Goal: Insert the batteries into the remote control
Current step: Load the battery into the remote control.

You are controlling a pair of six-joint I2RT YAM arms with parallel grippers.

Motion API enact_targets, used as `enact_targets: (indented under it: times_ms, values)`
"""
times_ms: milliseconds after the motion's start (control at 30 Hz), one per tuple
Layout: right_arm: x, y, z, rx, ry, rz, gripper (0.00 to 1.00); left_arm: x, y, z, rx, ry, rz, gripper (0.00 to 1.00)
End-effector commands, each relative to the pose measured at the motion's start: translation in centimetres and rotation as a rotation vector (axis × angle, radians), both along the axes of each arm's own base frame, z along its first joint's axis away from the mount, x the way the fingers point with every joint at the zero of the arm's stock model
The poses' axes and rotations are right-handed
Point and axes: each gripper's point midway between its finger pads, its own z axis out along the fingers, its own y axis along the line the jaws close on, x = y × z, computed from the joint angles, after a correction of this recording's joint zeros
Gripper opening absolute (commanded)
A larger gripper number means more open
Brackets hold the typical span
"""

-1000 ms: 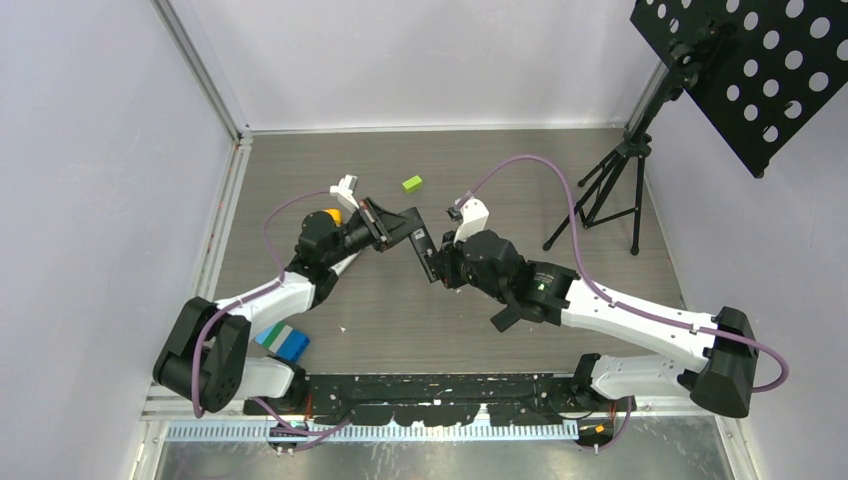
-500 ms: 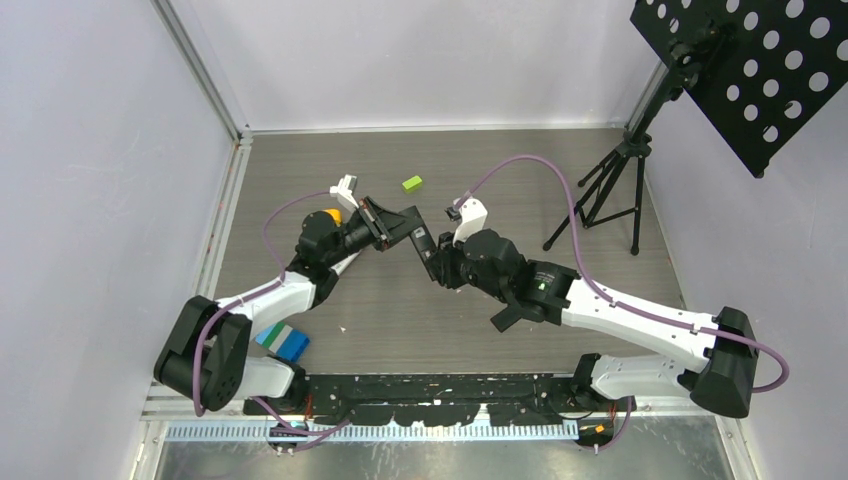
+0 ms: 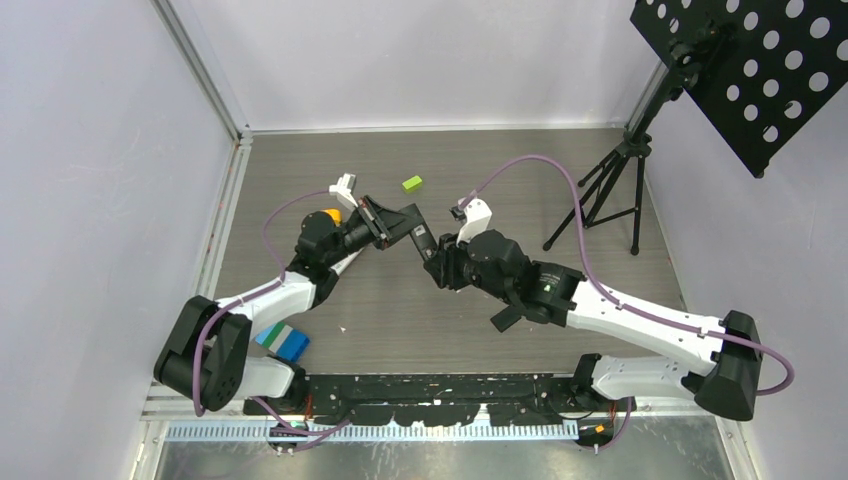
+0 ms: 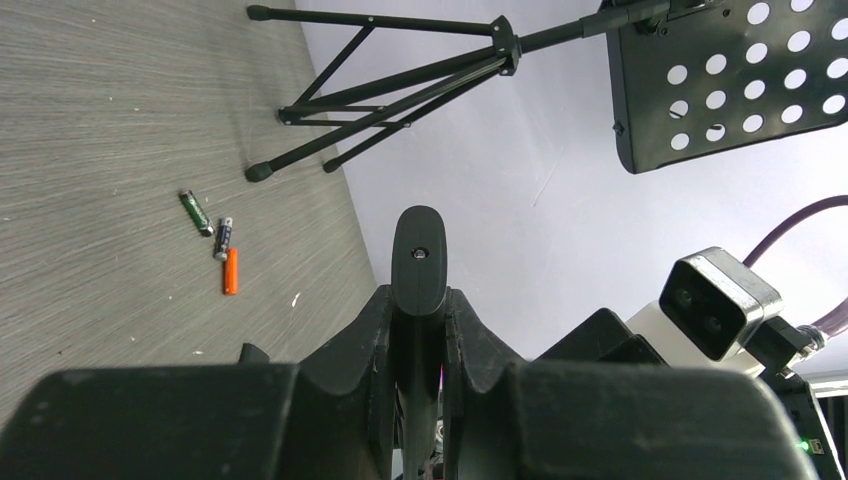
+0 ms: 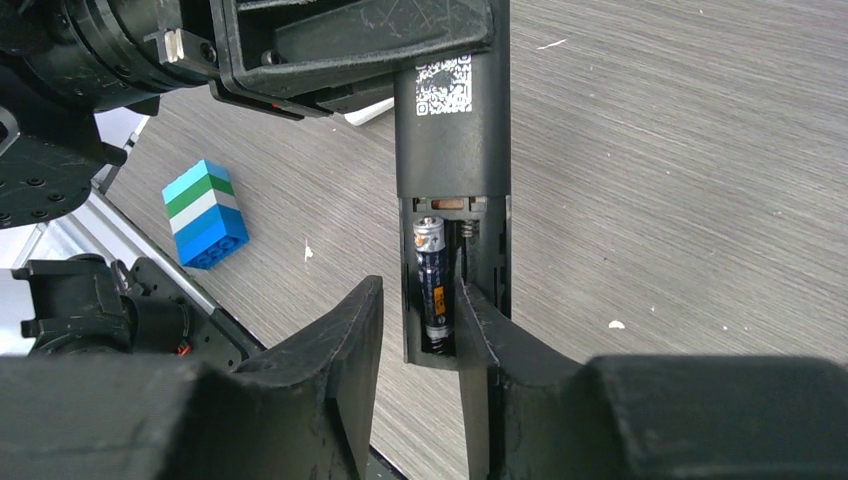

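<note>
Grey table (image 4: 90, 120) holds three loose batteries (image 4: 224, 238); a fourth battery (image 5: 431, 280) lies inside one remote (image 5: 455, 130). Left gripper (image 4: 418, 300) clamps the remote, right gripper (image 5: 418, 290) narrowly parted

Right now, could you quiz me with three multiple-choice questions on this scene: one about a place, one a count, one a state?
1. Where do the loose batteries lie?
A. On the table by the stand
B. In a bowl
C. On a shelf

2. How many loose batteries are there?
A. One
B. Three
C. Five

3. The remote has its battery bay:
A. covered
B. open, empty
C. open, one battery in

Answers:
1 A, the left wrist view shows them near the stand's feet.
2 B, two dark, one orange.
3 C, the right wrist view shows one seated.
</note>
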Motion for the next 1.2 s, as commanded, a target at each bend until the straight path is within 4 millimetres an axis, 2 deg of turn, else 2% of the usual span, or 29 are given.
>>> enact_targets:
  times_ms: [0, 200, 433, 467, 567, 700, 933, 1133, 1167]
  values:
    - [-0.3, -0.4, 2.9, 0.068, -0.014, -0.023, 0.39, -0.2, 0.1, 2.9, -0.052, -0.102, 0.005, 0.0]
    - [-1.0, -1.2, 4.3, 0.113, 0.005, -0.031, 0.44, -0.3, 0.2, 3.6, -0.048, -0.128, 0.012, 0.0]
    - [-1.8, -2.5, 6.7, 0.281, 0.075, -0.108, 0.52, -0.1, 0.5, 4.5, -0.051, -0.17, 0.039, 0.0]
    - [-2.0, -2.6, 6.9, 0.32, 0.094, -0.123, 0.55, 0.0, 0.6, 4.6, -0.054, -0.176, 0.049, 0.0]
    - [-1.8, -3.2, 6.8, 0.452, 0.174, -0.22, 0.73, 0.2, 0.8, 5.3, -0.069, -0.188, 0.071, 0.0]
    - [-2.0, -2.3, 6.5, 0.624, 0.276, -0.252, 0.79, 0.2, 1.2, 6.0, -0.101, -0.183, 0.089, 0.0]
    - [-1.7, -0.4, 5.2, 0.702, 0.356, -0.253, 0.8, 0.1, 1.6, 6.2, -0.074, -0.167, 0.117, 0.0]
    - [-1.5, 1.0, 5.8, 0.818, 0.354, -0.202, 0.8, -0.3, 1.7, 6.6, -0.082, -0.159, 0.107, 0.0]
    - [-1.5, 1.3, 6.3, 0.852, 0.351, -0.184, 0.8, -0.4, 1.7, 6.6, -0.086, -0.151, 0.108, 0.0]
